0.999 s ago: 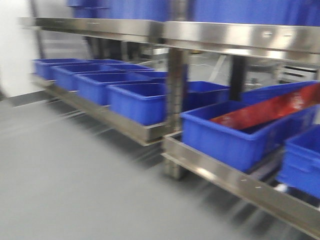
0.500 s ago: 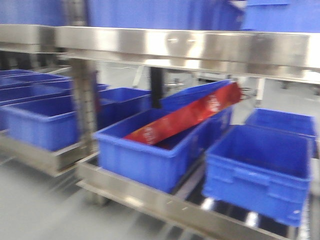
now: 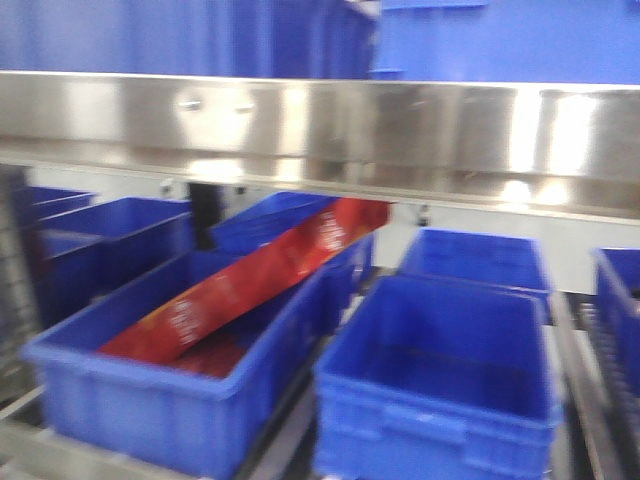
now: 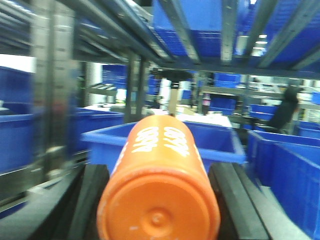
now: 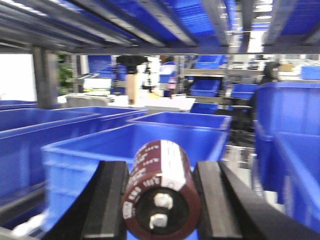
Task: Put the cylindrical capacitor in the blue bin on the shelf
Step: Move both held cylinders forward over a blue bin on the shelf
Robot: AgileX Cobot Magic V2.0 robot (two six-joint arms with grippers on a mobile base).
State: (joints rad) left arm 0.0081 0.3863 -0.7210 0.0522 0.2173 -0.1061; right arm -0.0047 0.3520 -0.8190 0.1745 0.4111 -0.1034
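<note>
My right gripper (image 5: 161, 202) is shut on the cylindrical capacitor (image 5: 162, 175), a maroon can with a white stripe and two screw terminals facing the camera. It is held in front of a blue bin (image 5: 90, 150) on the shelf. My left gripper (image 4: 159, 200) is shut on an orange cylinder (image 4: 160, 165) with white lettering, in front of another blue bin (image 4: 222, 137). In the front view the steel shelf rail (image 3: 320, 125) spans the frame above an empty blue bin (image 3: 440, 400). Neither gripper shows in the front view.
A blue bin (image 3: 130, 400) at lower left holds a long red package (image 3: 245, 280) leaning on its far rim. More blue bins (image 3: 480, 255) stand behind and beside it. Steel uprights (image 4: 50, 100) and the upper tier's underside (image 5: 150, 25) are close overhead.
The front view has swung along the shelf and come closer. The bin with the red package went from right of frame to lower left, and an empty bin now fills the lower middle.
</note>
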